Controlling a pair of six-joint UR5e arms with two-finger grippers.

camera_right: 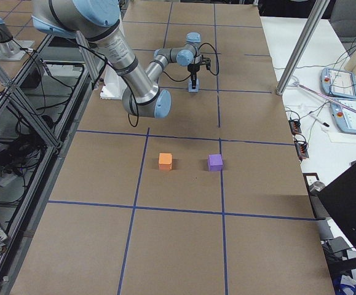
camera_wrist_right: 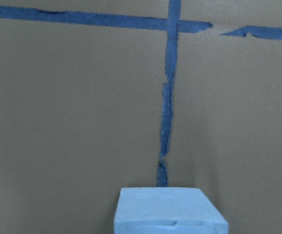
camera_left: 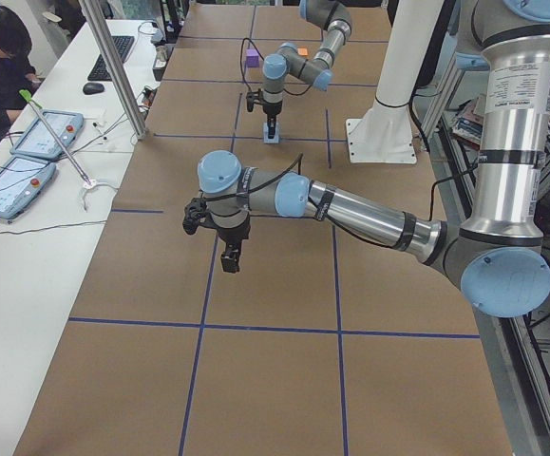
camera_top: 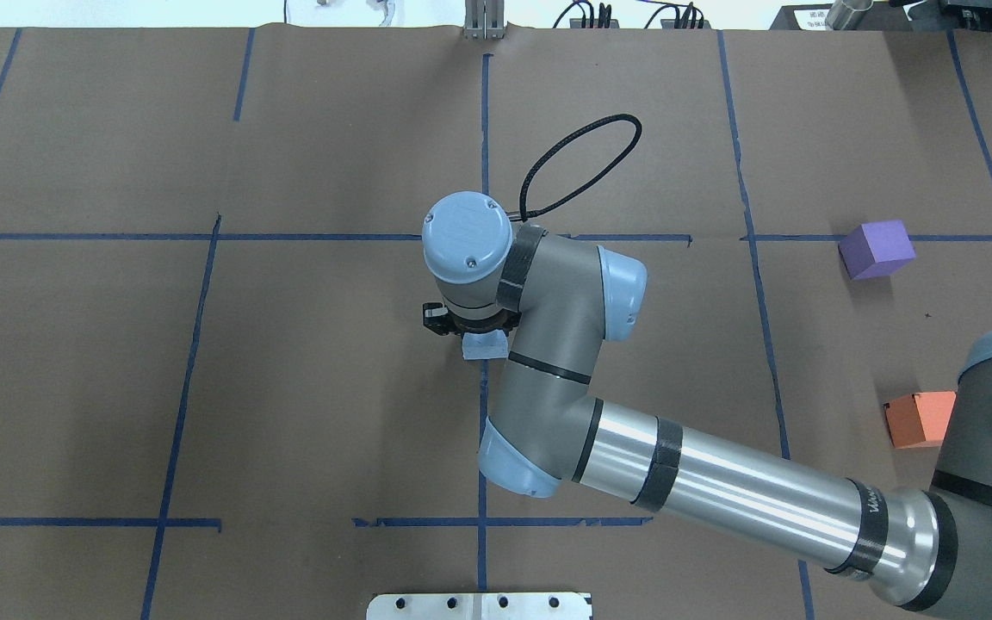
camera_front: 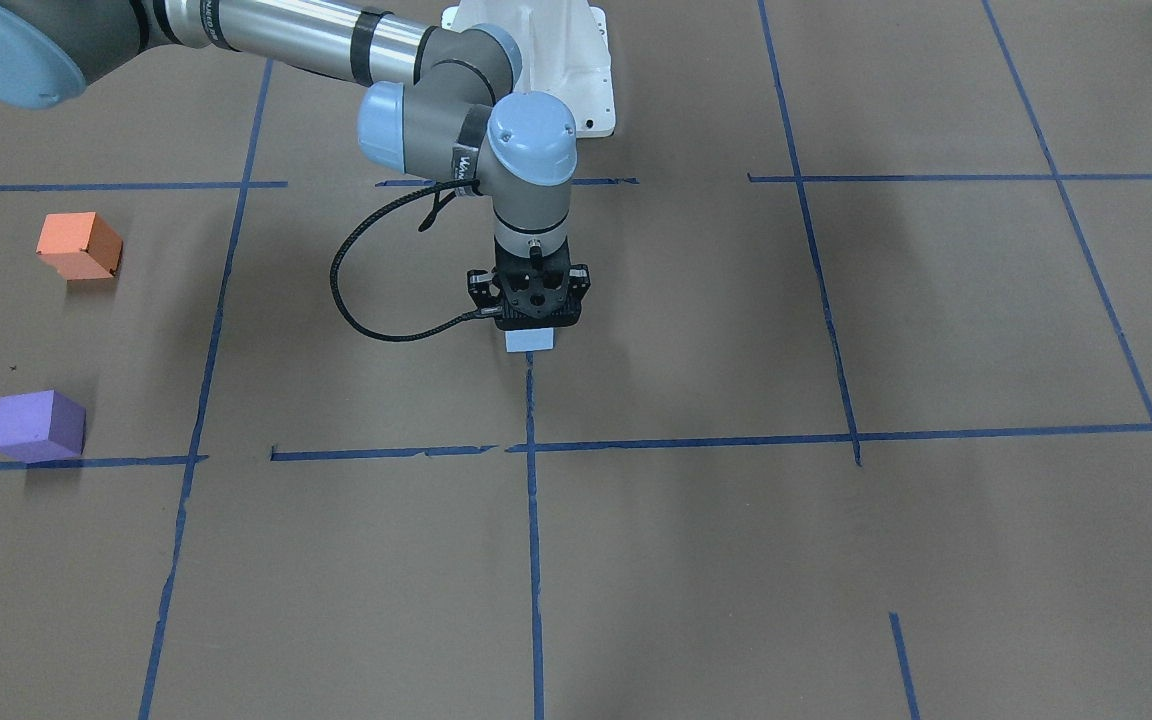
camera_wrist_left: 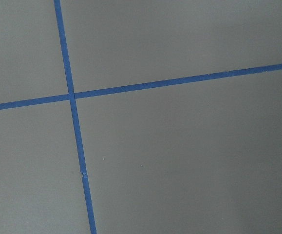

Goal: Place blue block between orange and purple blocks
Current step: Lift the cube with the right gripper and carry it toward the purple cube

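Note:
The blue block [camera_front: 530, 341] sits at mid-table on a blue tape line, under my right gripper [camera_front: 533, 318], which points straight down and is closing on it. The block also shows in the overhead view [camera_top: 486, 346] and at the bottom of the right wrist view [camera_wrist_right: 167, 210]. It is at or barely above the paper. The orange block [camera_front: 79, 245] and the purple block [camera_front: 37, 425] stand apart on the robot's right side, with a gap between them. My left gripper [camera_left: 229, 258] hangs over bare paper far from the blocks. I cannot tell if it is open.
Brown paper with a grid of blue tape lines [camera_wrist_left: 73, 95] covers the table. The robot's white base plate [camera_front: 576, 70] is at the back centre. An operator's table with tablets [camera_left: 42, 133] runs along the far side. A black cable [camera_front: 356, 300] loops beside the right wrist.

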